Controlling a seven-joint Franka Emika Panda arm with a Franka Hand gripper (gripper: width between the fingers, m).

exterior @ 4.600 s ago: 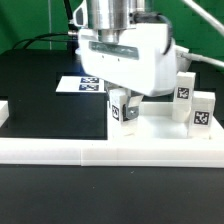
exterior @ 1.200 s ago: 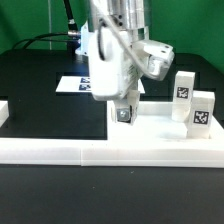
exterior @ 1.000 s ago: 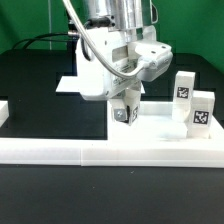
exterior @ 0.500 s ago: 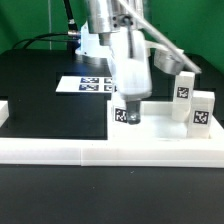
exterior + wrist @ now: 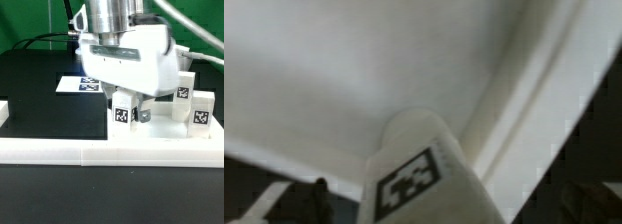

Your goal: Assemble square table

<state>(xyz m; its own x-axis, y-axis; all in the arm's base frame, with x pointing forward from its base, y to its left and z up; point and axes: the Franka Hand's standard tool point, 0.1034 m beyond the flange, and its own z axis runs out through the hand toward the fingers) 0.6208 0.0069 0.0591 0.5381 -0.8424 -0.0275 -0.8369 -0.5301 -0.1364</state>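
Gripper (image 5: 127, 112) open around leg (image 5: 122, 112) at tabletop's (image 5: 160, 132) nine o'clock corner; keep it vertical, twist gently.

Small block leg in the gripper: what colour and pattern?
White leg bearing a black-and-white tag; exterior view.

Bright, even light from above washes the exterior view, and the white tabletop (image 5: 160, 135) and front rail (image 5: 110, 152) glare so hard their edges nearly melt together, while the black table (image 5: 40, 85) soaks up light and shows only a soft sheen. Under the gripper (image 5: 132, 113) there's a faint grey shadow, and the whole picture is coarse and slightly soft. The wrist view is badly out of focus, the leg (image 5: 416, 170) smeared and its tag fuzzy.
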